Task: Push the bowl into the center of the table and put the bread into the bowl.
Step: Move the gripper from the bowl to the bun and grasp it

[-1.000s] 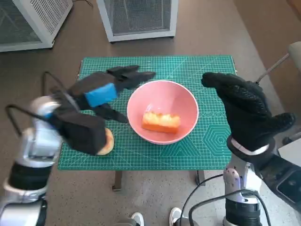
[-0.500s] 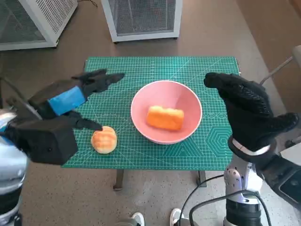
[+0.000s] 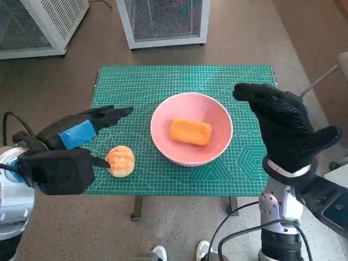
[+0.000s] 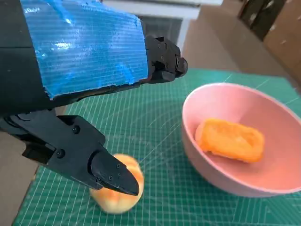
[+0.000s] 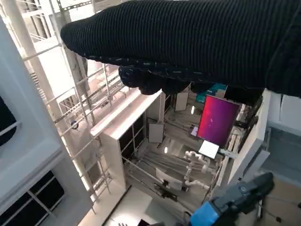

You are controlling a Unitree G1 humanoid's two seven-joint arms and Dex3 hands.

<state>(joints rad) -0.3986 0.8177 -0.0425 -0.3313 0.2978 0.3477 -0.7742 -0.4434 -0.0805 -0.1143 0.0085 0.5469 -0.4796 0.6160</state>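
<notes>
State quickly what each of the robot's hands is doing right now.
Left hand: open, holding nothing, fingers spread beside the bun.
Right hand: open, holding nothing, raised beside the bowl.

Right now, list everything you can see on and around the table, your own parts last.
Mat: one, green, covering the table top.
Bowl: one, pink, near the mat's centre.
Bread: one, orange, oblong, inside the bowl.
Bun: one, round, golden, on the mat's near left part, outside the bowl.
Cabinets: two, white, meshed, on the floor beyond the table.
Shoes: two, white, a person's, at the near edge.
Left hand: black, blue tape, open, beside the bun.
Right hand: black glove, raised right of the bowl, holding nothing.
</notes>
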